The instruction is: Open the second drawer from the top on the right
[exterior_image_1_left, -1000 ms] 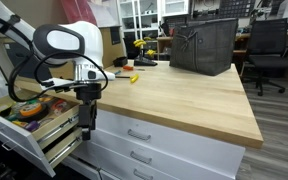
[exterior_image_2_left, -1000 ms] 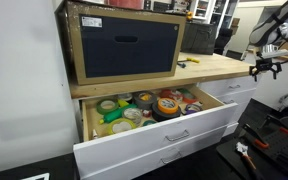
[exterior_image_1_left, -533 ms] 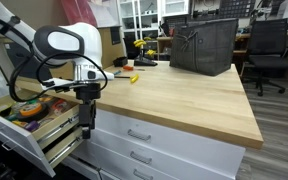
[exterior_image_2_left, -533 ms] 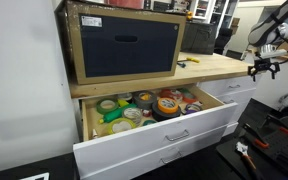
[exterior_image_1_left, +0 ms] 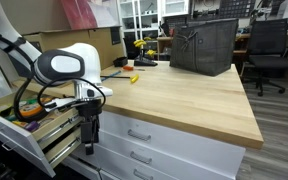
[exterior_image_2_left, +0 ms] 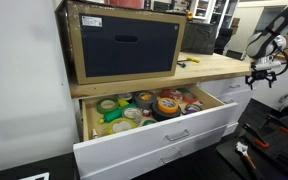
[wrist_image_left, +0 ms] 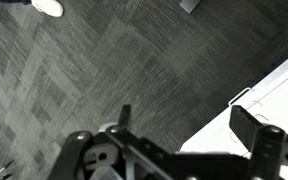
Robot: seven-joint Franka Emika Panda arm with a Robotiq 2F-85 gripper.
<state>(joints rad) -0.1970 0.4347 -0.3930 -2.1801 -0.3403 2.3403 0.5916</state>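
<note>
The second drawer [exterior_image_1_left: 156, 156] is a white front with a curved silver bar handle, below the top one in the stack under the wooden countertop [exterior_image_1_left: 184, 95]. It is shut, so its inside is hidden. My gripper [exterior_image_1_left: 87, 138] hangs fingers-down just left of that stack, at about the height of the upper fronts and touching nothing. It also shows in an exterior view [exterior_image_2_left: 259, 78] at the counter's far end. In the wrist view the gripper [wrist_image_left: 187, 125] is open and empty over grey floor, with a white drawer front [wrist_image_left: 274, 100] at the right.
Pale wooden-sided drawers [exterior_image_1_left: 29, 112] stand pulled out beside my arm, one full of colourful tape rolls [exterior_image_2_left: 149, 104]. A dark bin [exterior_image_1_left: 202, 45] and a yellow tool [exterior_image_1_left: 132, 77] sit on the counter. A large dark-fronted box [exterior_image_2_left: 124, 45] sits on the countertop. An office chair [exterior_image_1_left: 269, 50] stands behind.
My gripper has dropped lower beside the drawer stack, and the arm has shifted with it. The drawers have not moved.
</note>
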